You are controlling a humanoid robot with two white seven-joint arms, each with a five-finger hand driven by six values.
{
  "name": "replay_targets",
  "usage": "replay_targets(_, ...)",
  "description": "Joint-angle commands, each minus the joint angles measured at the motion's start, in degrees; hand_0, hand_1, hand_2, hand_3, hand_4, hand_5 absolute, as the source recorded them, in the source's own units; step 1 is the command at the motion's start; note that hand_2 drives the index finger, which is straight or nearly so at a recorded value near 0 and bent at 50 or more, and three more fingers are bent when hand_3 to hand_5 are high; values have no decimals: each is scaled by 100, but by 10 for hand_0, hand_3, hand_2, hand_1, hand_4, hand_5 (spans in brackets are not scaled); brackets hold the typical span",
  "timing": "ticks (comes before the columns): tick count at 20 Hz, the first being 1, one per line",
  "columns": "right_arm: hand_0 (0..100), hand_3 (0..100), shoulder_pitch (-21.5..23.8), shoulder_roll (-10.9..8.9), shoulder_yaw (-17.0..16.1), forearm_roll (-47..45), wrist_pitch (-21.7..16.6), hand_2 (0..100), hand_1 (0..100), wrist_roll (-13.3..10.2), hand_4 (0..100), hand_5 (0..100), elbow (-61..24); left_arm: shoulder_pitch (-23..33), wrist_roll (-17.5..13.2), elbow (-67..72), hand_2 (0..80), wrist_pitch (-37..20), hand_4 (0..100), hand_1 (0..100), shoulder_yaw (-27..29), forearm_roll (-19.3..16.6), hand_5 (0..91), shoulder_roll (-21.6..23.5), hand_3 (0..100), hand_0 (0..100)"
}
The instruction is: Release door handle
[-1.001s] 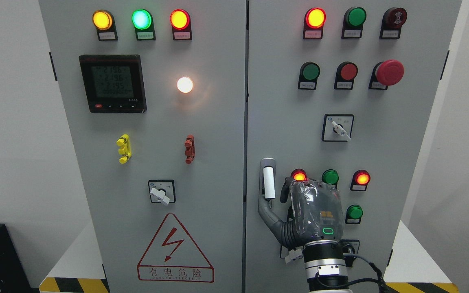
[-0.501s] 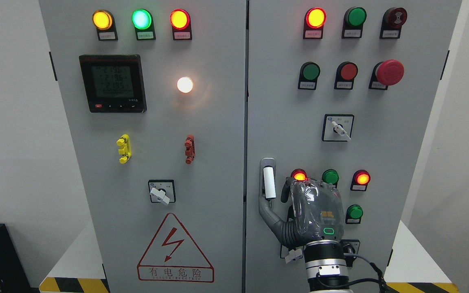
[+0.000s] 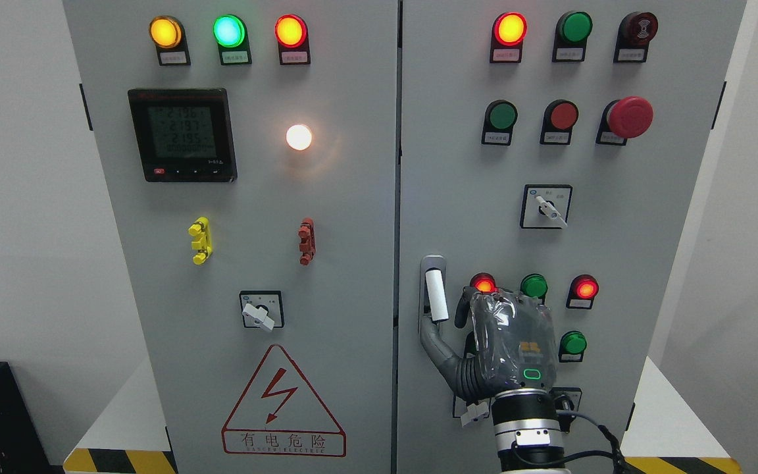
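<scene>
Nearest the cam, robot's right hand [image 3: 507, 345] (dark grey, wrapped in clear plastic, metal wrist cuff w/ cables) comes up from approx 5 o'clock of the frame. Thumb [image 3: 437, 342] sticks out toward 10 o'clock and its tip sits right at the bottom end of the white cylindrical door handle [image 3: 436, 296], touching or just about. Other fingers are folded in near the lit red round lamp [image 3: 483, 284], and they aren't wrapped round anything. So fingers curled shut, nothing gripped, imo. Left hand isn't in shot.

Handle itself: upright in its grey recessed plate, at the left edge of the right-hand grey metal cabinet door [image 3: 616, 164], roughly 11 o'clock from the palm.

Step-wise I'd say the release is basically underway: no grip, only the thumb pushing. Next move prob has the thumb keep pushing the handle's lower end to the right (watch the green round button [image 3: 574, 343] at 3 o'clock of the palm, easy to bump).

Further back: white walls either side of the cabinet.
</scene>
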Motion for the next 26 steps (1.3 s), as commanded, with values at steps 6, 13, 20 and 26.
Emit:
replay_targets(6,445,960,18,-4,-5,0,4,704,380,-27,803,752,-7,0,-4,0,42,7,4,0,0,0,0,-4,104,0)
replay_targets(13,452,960,18,-4,-5,0,-5,704,382,-36,803,753,-16,0,-4,0,41,-2,4,0,0,0,0,-4,104,0)
replay_targets(20,461,960,18,-4,-5,0,-5,703,380,-44,801,755,2,0,-4,0,41,7,3,0,0,0,0,5,104,0)
replay_targets(26,464,960,18,-4,-5,-9,-5,703,380,-53,799,758,19,0,-4,0,40,7,3,0,0,0,0,-4,103,0)
